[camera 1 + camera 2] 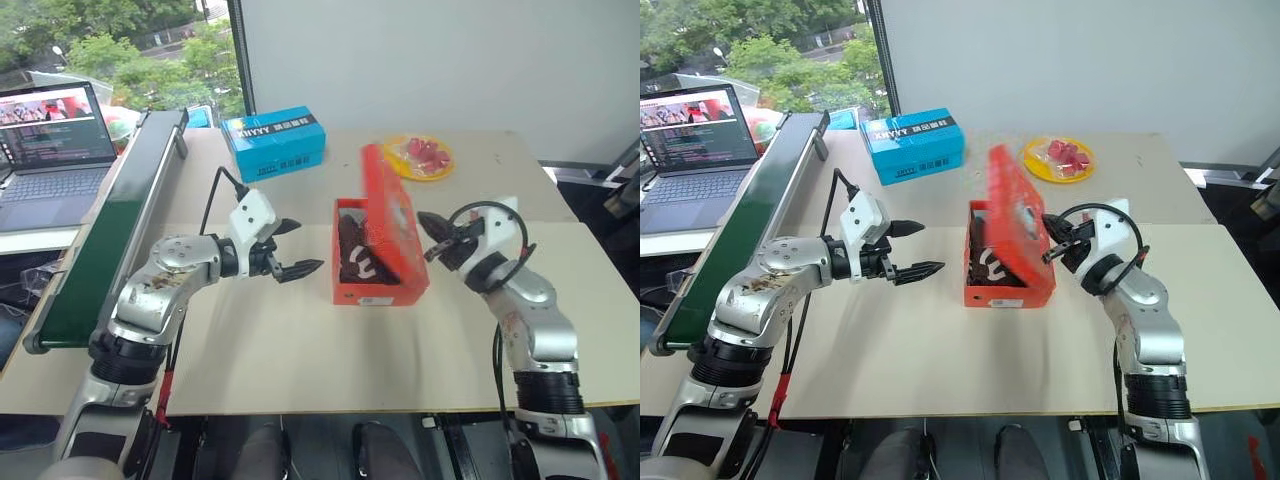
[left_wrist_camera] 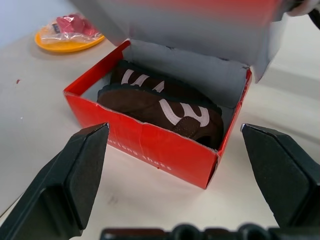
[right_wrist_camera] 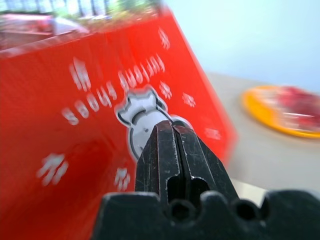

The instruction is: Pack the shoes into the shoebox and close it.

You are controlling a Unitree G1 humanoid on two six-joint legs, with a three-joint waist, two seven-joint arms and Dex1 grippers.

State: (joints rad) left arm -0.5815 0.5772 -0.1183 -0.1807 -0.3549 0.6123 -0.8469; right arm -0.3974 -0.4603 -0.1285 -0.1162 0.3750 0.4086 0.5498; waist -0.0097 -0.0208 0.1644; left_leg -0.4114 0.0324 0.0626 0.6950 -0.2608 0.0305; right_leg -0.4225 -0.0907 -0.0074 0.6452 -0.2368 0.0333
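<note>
The flat rectangular red-orange cardboard shoebox (image 1: 380,285) sits near the middle of the pale table (image 1: 300,350), between the 2 arms; its hinged lid (image 1: 1015,205), printed with a small white cartoon figure and white dots, stands raised and tilted over the box, neither fully open nor shut; inside, against the white lining, the 2 small dark brown fuzzy shoes with cream markings (image 2: 165,107) lie side by side, one just behind the other; the left gripper (image 1: 292,248) hangs above the table to the left of the box, well apart from it, its jaws spread wide and holding nothing, pointing toward the box's near wall; the right gripper (image 3: 172,145) is at the box's right side, its jaws pressed together with nothing between them, the tips right up against the outer face of the lid at the white figure, though actual contact cannot be told for certain; farther back on the table stand a blue rectangular box with white lettering (image 1: 274,143) and a round yellow plate (image 1: 420,157) carrying red pieces; off the table's left edge a long dark green conveyor belt (image 1: 110,225) runs alongside, with an open laptop (image 1: 50,150) beyond it.
</note>
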